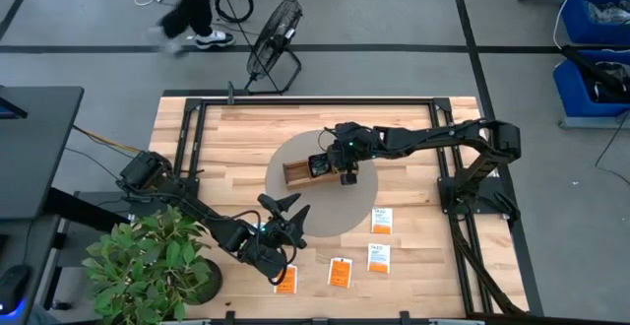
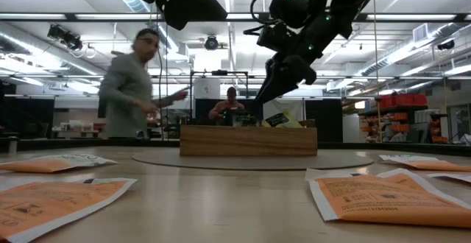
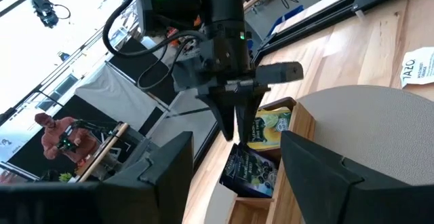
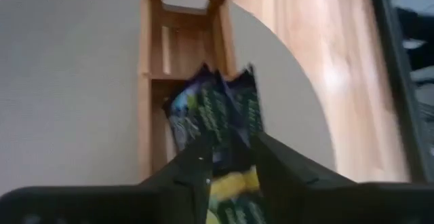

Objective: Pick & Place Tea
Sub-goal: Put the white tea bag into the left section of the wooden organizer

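A wooden tray (image 1: 295,174) lies on a round grey mat (image 1: 325,219) at the table's middle. Dark blue-black packets (image 4: 210,112) and a yellow-green packet (image 3: 270,127) stand in the tray's right end and stick up above its wall (image 2: 248,140). My right gripper (image 1: 346,175) hangs just above them, fingers pointing down, a little open and empty (image 3: 237,130). My left gripper (image 1: 285,210) is open and empty above the mat's near edge. Two orange packets (image 1: 285,279) (image 1: 340,271) and two white-and-orange packets (image 1: 379,256) (image 1: 382,220) lie flat on the table near the front.
A potted plant (image 1: 148,261) stands at the table's near left corner beside the left arm. Black frame rails (image 1: 187,138) run along the table's edges. A fan (image 1: 274,44) stands on the floor beyond the far edge. A person (image 2: 132,88) moves behind the table.
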